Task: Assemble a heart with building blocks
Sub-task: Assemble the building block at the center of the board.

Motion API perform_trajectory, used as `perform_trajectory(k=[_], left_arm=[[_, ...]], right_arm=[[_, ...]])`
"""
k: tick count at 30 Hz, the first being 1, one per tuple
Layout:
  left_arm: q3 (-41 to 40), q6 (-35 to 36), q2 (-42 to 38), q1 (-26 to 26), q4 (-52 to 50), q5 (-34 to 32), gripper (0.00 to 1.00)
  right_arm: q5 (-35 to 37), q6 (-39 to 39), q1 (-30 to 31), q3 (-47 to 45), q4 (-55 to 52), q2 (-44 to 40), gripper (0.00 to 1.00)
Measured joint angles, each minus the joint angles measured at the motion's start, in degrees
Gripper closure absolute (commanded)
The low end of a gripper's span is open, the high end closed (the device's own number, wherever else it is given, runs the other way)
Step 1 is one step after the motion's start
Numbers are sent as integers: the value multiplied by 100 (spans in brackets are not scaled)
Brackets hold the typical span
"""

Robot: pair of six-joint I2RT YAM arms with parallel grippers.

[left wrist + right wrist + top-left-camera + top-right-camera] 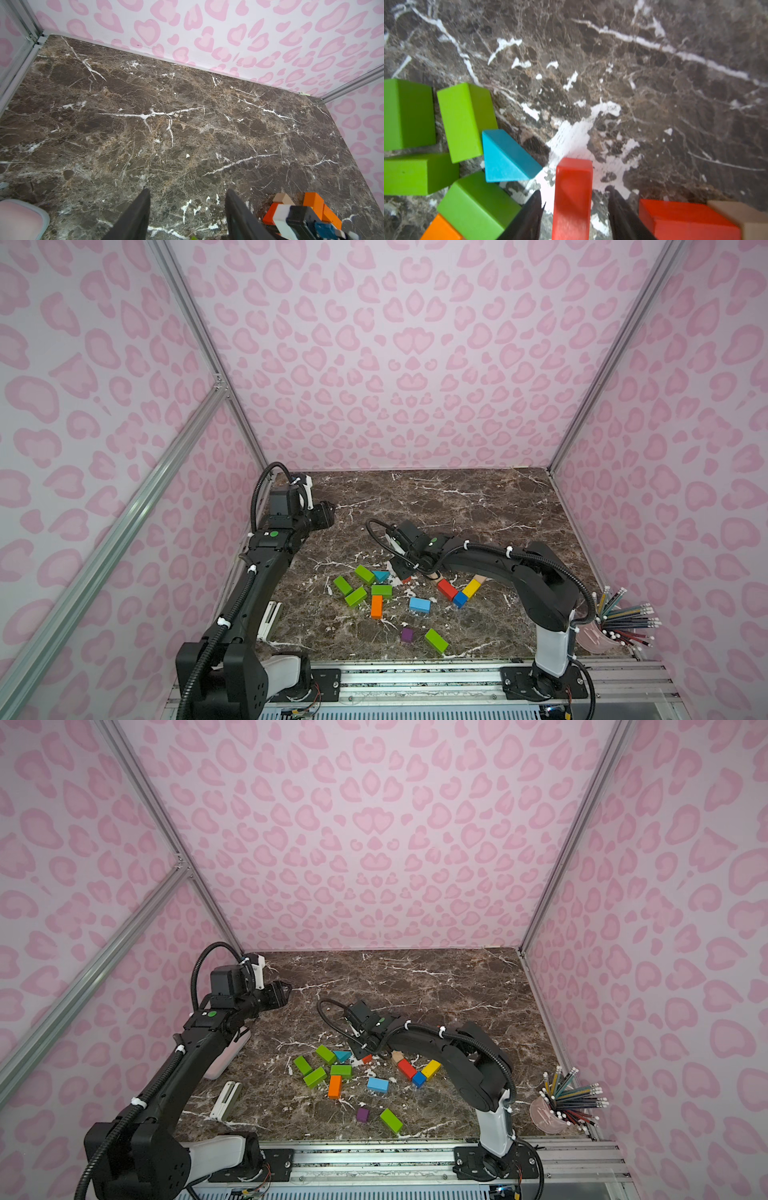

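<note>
Building blocks lie scattered on the dark marble table (478, 506). Several green bricks (356, 596) cluster beside a teal prism (380, 576) and an orange brick (376, 606). To their right are a blue brick (419, 605), a red brick (447, 589), a blue cube (459, 599) and a yellow brick (471, 588). My right gripper (574, 190) is low over a small red brick (573, 197). Its jaws stand open on either side, with a gap at each finger. My left gripper (188, 190) hangs open and empty over bare table at the back left (328, 514).
A purple cube (407, 635) and a green brick (436, 640) lie near the front edge. A cup of coloured pencils (623, 614) stands at the right edge. A white clip-like object (269, 620) lies by the left arm, and a pink-lidded box (20, 218) sits under it.
</note>
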Motion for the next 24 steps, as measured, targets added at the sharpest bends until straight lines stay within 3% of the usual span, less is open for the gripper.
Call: perform_trajectory(k=[11, 24], left_arm=[[0, 0, 0, 0, 0, 2, 40], [0, 0, 0, 0, 0, 2, 40]], right_arm=[[157, 136, -44, -361, 114, -343, 75], [619, 68, -20, -400, -48, -273, 76]])
